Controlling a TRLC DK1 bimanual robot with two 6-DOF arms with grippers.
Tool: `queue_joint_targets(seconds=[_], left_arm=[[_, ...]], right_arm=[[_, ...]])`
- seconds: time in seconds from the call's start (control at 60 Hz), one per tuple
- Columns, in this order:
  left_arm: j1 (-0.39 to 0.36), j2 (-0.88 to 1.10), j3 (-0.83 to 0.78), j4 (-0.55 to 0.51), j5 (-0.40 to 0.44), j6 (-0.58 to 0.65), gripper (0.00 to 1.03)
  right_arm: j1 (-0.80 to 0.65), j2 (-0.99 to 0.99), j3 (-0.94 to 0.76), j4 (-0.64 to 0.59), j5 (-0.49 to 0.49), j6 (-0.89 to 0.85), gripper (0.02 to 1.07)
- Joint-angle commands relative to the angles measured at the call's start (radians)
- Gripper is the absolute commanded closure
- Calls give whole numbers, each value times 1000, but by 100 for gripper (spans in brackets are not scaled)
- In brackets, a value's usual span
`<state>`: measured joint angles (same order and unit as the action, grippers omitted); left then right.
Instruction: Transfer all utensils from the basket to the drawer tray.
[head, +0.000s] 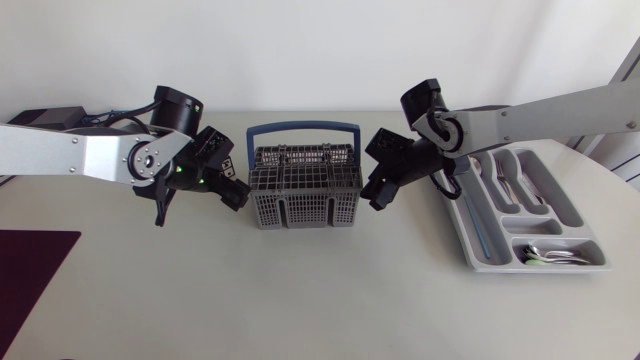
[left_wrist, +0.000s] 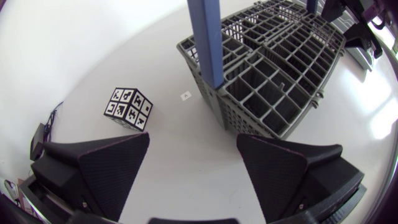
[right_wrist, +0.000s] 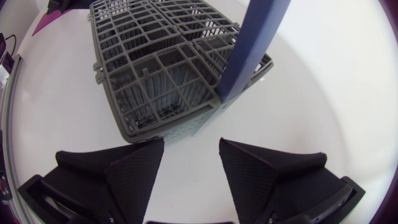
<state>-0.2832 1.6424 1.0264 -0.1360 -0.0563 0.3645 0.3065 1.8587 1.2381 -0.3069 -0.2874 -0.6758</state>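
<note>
Basket (head: 305, 190) looks empty; left gripper (head: 236, 192) and right gripper (head: 373, 194) flank it, both spread apart, holding nothing; a careless dip could snag its handle (head: 303, 127) and tip it.

The left arm (head: 80, 155) comes in from the left edge, its wrist bent downward and inward. The left gripper (head: 236, 193) points toward the middle, its 2 fingers spread wide. The right arm (head: 545, 112) mirrors it from the right edge, and the right gripper (head: 376, 194) is likewise spread. The 2 grippers face each other, well apart.
</note>
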Motion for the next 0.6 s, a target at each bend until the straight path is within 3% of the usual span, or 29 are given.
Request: queue_joint_targets(seconds=[0.0,0.583], left_arm=[[22,8,-2,10,12,16,5],[10,42,11,24,12,13,5]], right_arm=[[-7,17,20,11,-9,35,41],[57,-49,-48,15,8,48,41]])
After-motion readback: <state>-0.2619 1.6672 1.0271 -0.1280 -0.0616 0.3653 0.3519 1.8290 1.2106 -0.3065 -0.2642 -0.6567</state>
